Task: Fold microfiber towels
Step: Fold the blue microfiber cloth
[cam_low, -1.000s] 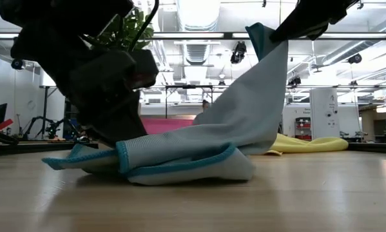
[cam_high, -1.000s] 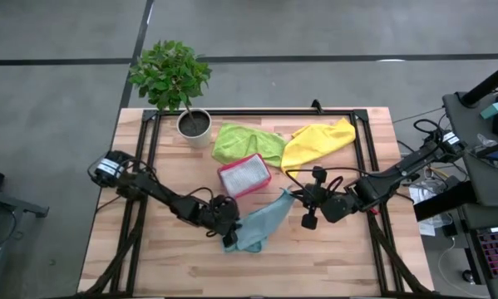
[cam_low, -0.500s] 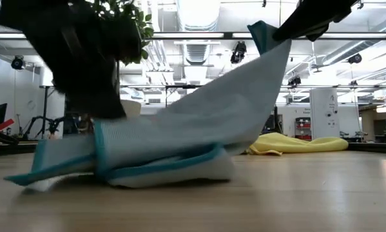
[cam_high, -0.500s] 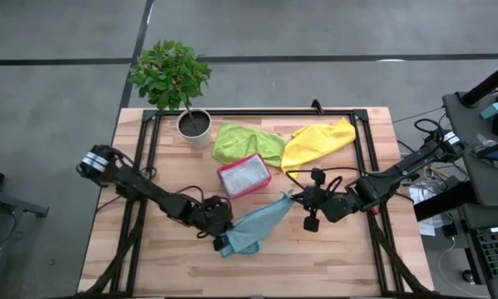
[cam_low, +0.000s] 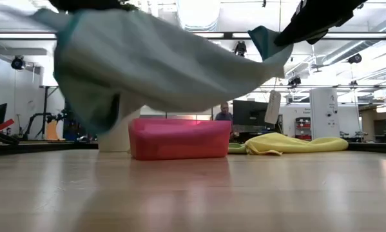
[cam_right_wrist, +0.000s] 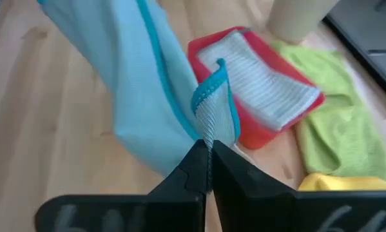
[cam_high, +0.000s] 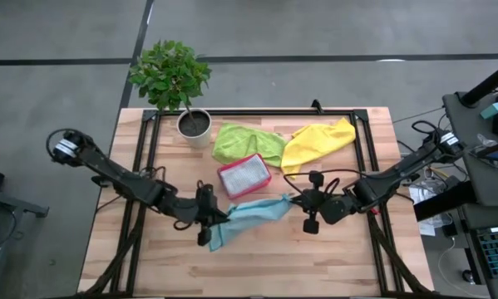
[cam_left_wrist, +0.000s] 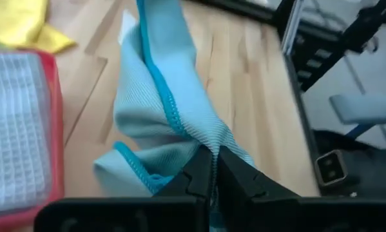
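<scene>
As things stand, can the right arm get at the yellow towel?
Probably not yet. The right gripper is shut on the teal towel, stretched in the air to the left gripper. The yellow towel lies close behind it with nothing between, so releasing first should do.

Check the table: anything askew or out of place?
Nothing stands out. The teal towel hangs stretched between the shut left gripper and right gripper; green towel and yellow towel lie crumpled, awaiting folding.

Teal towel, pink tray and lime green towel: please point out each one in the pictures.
teal towel [cam_high: 250, 214]: high view, middle of the stretched cloth.
pink tray [cam_high: 244, 175]: high view, its rim.
lime green towel [cam_high: 247, 141]: high view, centre of the crumpled cloth.
</scene>
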Controlling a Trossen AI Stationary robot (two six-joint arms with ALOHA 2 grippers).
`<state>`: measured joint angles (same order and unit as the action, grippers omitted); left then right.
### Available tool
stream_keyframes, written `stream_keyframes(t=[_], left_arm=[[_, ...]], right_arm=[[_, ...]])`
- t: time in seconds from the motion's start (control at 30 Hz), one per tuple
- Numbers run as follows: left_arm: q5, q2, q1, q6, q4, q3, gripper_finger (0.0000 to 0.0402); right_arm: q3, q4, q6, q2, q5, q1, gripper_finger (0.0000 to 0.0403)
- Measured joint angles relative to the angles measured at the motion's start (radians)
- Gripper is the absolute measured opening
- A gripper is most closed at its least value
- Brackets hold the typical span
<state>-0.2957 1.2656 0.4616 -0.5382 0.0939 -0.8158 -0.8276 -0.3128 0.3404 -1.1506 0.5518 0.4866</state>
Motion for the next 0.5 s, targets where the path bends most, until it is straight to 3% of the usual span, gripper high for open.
stream_keyframes(t=[0.17, 0.3, 0.33, 0.43, 0.5], left_arm=[[0.000, -0.066, 0.009, 0.000, 0.008, -0.007, 0.0002], [0.027, -0.116, 0.022, -0.009, 0.003, -0.011, 0.0002], [0.051, -0.120, 0.023, -0.023, 0.008, -0.010, 0.0002], [0.069, -0.117, 0.024, -0.081, 0.037, -0.001, 0.0002], [0.064, -0.110, 0.024, -0.107, 0.037, 0.011, 0.0002]], right_arm=[[-0.007, 0.004, -0.003, 0.004, 0.053, 0.000, 0.0009], [-0.032, 0.006, -0.057, 0.020, -0.048, 0.000, 0.0009], [-0.041, 0.007, -0.063, 0.023, -0.025, 0.002, 0.0009], [-0.054, 0.000, -0.020, 0.031, 0.175, 0.003, 0.0009], [-0.054, -0.003, -0.045, 0.036, 0.169, 0.002, 0.0009]])
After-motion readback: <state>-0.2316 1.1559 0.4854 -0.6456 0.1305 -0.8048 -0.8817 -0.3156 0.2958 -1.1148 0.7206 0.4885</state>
